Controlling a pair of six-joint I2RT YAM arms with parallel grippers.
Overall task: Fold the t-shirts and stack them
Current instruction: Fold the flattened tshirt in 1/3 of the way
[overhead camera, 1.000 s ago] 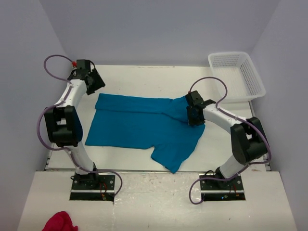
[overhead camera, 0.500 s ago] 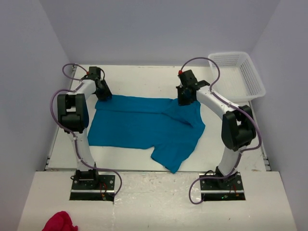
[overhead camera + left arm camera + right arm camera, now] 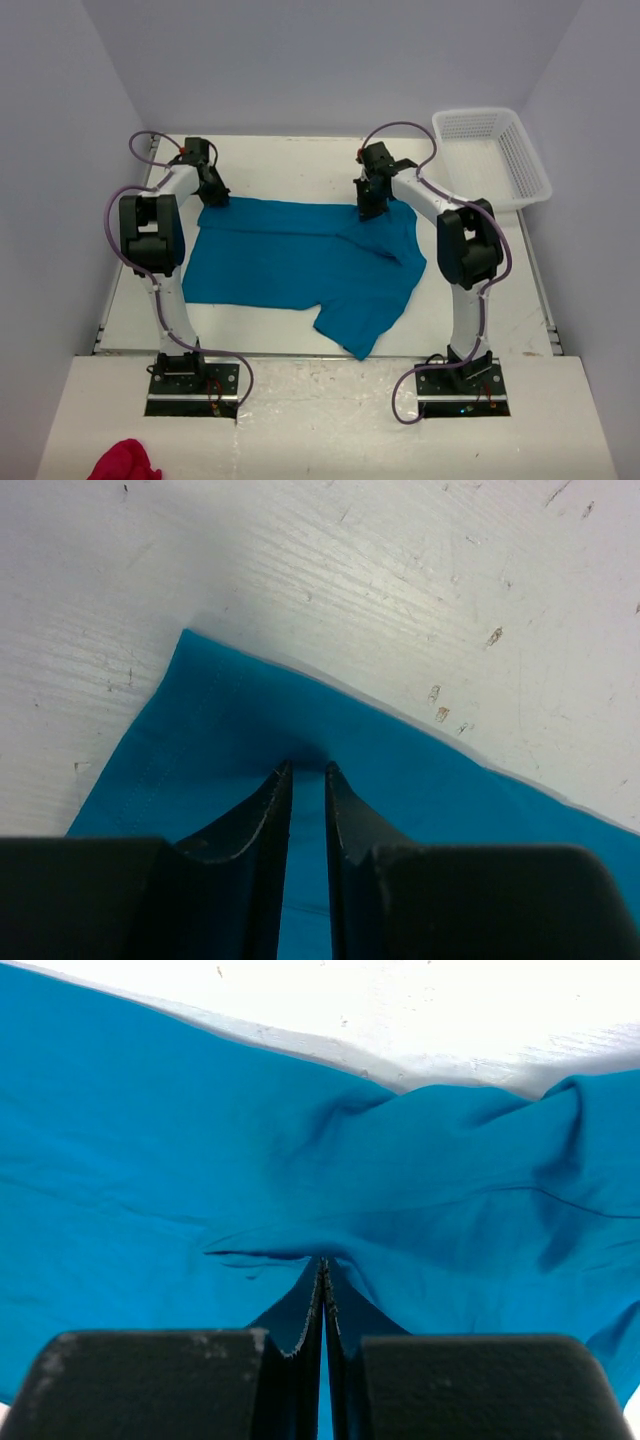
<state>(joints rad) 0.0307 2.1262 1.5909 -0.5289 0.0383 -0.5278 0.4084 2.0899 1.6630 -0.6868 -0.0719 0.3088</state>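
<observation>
1. The teal t-shirt (image 3: 300, 262) is spread flat on the table (image 3: 290, 165), unmoved since half a second ago.
2. The right gripper (image 3: 323, 1265) has been shifted slightly leftward along the shirt's far edge; its fingers are pressed together, empty, just above the fabric.
3. The left gripper (image 3: 305, 772) has been lowered to the far-left corner, narrowly parted, with the fabric flat beneath the tips.
4. A white basket (image 3: 495, 155) is seen at the far right.

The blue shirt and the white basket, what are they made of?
The plain teal-blue short-sleeved t-shirt looks like soft matte knit cloth: it wrinkles and shows stitched hems. The white rectangular mesh basket seems to be stiff moulded plastic, with a regular lattice of holes.
</observation>
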